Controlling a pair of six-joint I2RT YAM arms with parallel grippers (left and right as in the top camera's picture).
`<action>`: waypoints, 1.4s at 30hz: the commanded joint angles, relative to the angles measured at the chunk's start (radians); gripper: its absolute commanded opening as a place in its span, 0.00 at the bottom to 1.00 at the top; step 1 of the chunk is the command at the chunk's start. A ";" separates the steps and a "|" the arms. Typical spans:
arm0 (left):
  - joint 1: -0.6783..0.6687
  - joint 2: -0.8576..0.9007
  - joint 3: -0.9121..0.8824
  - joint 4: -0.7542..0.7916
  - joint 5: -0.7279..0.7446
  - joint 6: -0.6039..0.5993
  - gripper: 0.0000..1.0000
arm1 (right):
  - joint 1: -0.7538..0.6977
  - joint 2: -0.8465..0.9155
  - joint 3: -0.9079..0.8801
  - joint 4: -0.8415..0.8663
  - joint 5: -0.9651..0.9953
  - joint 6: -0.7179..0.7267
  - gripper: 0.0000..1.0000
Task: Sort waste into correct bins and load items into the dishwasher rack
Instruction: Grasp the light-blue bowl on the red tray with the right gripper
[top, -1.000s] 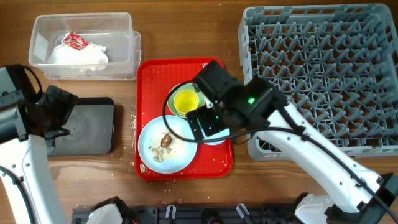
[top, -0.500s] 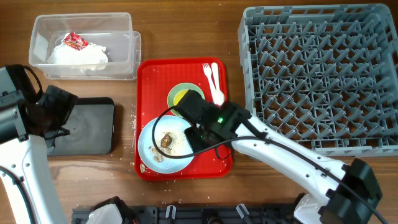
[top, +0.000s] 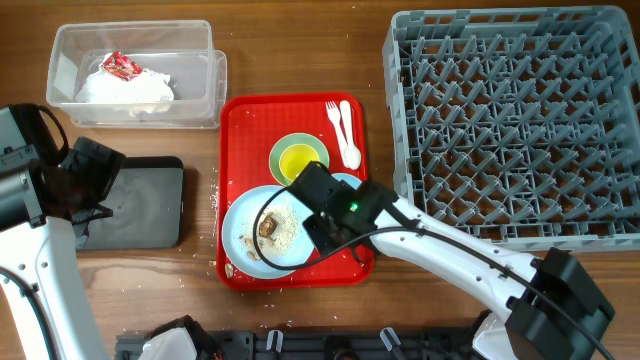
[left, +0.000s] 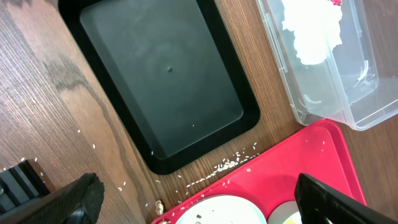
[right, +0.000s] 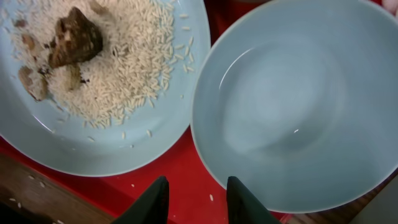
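Observation:
My right gripper (right: 198, 199) hangs low over the red serving tray (right: 186, 180). Its jaws are narrowed but still apart, straddling the near rim of the light blue bowl (right: 298, 106); red tray shows between them. Left of the bowl sits the light blue plate (right: 93, 143) with a brown food scrap (right: 74, 37) and rice (right: 130, 68). From overhead, the yellow-green cup (top: 298, 160) stands in the pale green bowl (top: 280, 145), with the white fork (top: 333, 115) and spoon (top: 349, 142) behind. My left gripper (left: 202, 202) is wide open and empty above the black tray (left: 161, 81).
The clear tub (top: 205, 90) at the back left holds white napkins (top: 128, 88) and a red-and-white wrapper (top: 120, 66). The grey dishwasher rack (top: 510, 120) fills the right side. Rice grains lie scattered on the wood (left: 227, 163) between the black tray and the red tray.
My right arm has swung from over the cup toward the front, down to the blue bowl's rim, and its jaws have narrowed. The fork and spoon are now uncovered. The left arm is still.

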 joint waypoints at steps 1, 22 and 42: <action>0.007 -0.007 -0.001 0.000 -0.003 -0.013 1.00 | 0.000 0.006 -0.018 0.009 0.027 -0.028 0.32; 0.007 -0.007 -0.001 0.000 -0.003 -0.013 1.00 | 0.000 0.117 -0.018 0.055 0.076 -0.149 0.37; 0.007 -0.007 -0.001 0.000 -0.003 -0.013 1.00 | 0.000 0.150 -0.018 0.066 0.068 -0.167 0.20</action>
